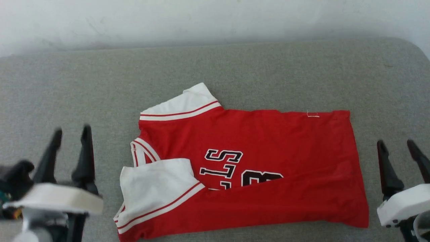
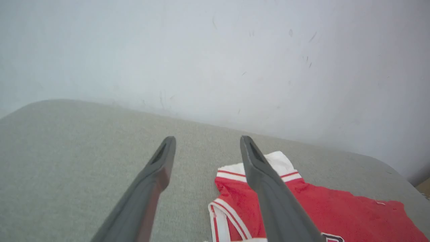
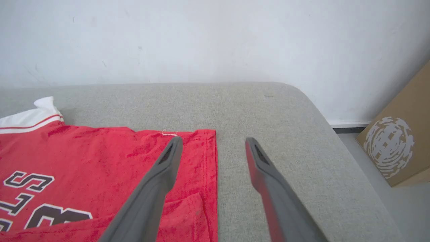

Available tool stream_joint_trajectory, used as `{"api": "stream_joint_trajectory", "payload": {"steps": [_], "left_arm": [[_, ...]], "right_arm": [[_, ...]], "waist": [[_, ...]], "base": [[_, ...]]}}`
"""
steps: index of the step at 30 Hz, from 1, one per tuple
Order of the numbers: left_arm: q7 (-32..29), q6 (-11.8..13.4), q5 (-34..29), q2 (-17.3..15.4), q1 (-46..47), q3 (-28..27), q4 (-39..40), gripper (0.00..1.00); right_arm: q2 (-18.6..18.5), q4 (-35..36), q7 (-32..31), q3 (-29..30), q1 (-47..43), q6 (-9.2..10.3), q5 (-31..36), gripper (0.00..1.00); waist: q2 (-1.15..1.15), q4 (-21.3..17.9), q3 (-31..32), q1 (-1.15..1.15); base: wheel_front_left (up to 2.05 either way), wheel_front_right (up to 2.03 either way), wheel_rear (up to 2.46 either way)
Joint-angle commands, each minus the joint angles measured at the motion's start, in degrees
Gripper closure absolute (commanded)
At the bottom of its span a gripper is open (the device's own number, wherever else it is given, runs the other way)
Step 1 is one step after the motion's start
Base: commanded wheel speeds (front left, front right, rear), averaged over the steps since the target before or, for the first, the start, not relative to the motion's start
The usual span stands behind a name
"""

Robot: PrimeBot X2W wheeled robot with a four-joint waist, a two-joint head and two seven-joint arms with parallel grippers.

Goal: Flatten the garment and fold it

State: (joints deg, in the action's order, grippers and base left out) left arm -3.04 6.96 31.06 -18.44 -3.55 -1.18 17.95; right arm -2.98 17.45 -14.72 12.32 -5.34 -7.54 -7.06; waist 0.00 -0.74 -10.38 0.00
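The garment [image 1: 268, 148] lies across the middle of the grey padded surface [image 1: 235, 74], long side running from 9 o'clock to 3 o'clock. Its collar band [image 1: 142, 151] is at the 9 o'clock end and its hem [image 1: 356, 161] at the 3 o'clock end. The near long edge is folded up over the body, so a red flap covers the lower part of the black chest lettering [image 1: 228, 164]. One white sleeve end [image 1: 184, 102] sticks out toward 11 o'clock, and the other [image 1: 154, 188] lies on top at about 8 o'clock.

The left pincer [image 1: 73, 129] hangs at 9 o'clock from the garment, a little off the collar end, with bare grey fabric between them. Its two dark fingers stand spread apart and pinch nothing. In its wrist view the collar and the far sleeve show just past its right finger [image 2: 268, 181].

The right pincer [image 1: 395, 142] sits at 3 o'clock from the garment, near the hem but apart from it. Its fingers are also spread wide and empty. Its wrist view shows the hem corner behind its left finger [image 3: 158, 181].

A pale wall [image 1: 201, 20] runs along the 12 o'clock side. A cardboard box [image 3: 396, 148] stands on the floor beyond the surface's rounded corner.
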Motion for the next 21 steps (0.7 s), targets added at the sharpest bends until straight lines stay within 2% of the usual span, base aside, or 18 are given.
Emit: {"api": "stream_joint_trajectory", "payload": {"steps": [1,3,6,11,13,16,21], "left_arm": [[1.06,-0.79,-1.44,-0.89,2.53,0.38,0.16,0.0],[3.05,-1.92,-3.54,-1.66,8.31,1.64,-0.98,0.0],[1.4,-4.93,-6.75,-4.61,17.84,5.22,-5.4,0.0],[-7.15,-11.56,-8.07,-7.94,33.88,12.53,-15.25,0.0],[-11.89,-13.0,-6.4,-8.07,39.03,15.32,-19.47,0.0],[-18.95,-14.09,-3.69,-9.24,45.27,19.67,-24.88,0.0],[-28.01,-14.41,2.43,-11.09,50.89,26.09,-30.45,0.0]], "right_arm": [[0.08,0.34,0.91,-0.37,0.91,0.05,0.21,0.0],[0.09,0.8,3.17,-1.49,2.04,0.05,0.65,0.0],[0.09,0.93,5.24,-2.56,3.53,0.05,0.88,0.0],[0.1,0.46,6.44,-4.12,5.44,0.05,1.59,0.0],[0.1,0.07,6.59,-4.51,6.05,0.05,1.55,0.0],[0.1,-0.43,6.73,-5.31,6.87,0.05,1.41,0.0],[0.1,-1.35,6.96,-6.58,8.06,0.05,1.38,0.0]], "waist": [[0.0,-0.55,-1.12,0.0],[0.0,-0.9,-2.4,0.0],[0.0,-1.42,-4.58,0.0],[0.0,-2.7,-8.25,0.0],[0.0,-3.28,-9.53,0.0],[0.0,-4.25,-11.33,0.0],[0.0,-5.94,-13.48,0.0]], "base": [[0.0,0.0,0.0],[0.0,0.0,0.0],[0.0,0.0,0.0],[0.0,0.0,0.0],[0.0,0.0,0.0],[0.0,0.0,0.0],[0.0,0.0,0.0]]}}
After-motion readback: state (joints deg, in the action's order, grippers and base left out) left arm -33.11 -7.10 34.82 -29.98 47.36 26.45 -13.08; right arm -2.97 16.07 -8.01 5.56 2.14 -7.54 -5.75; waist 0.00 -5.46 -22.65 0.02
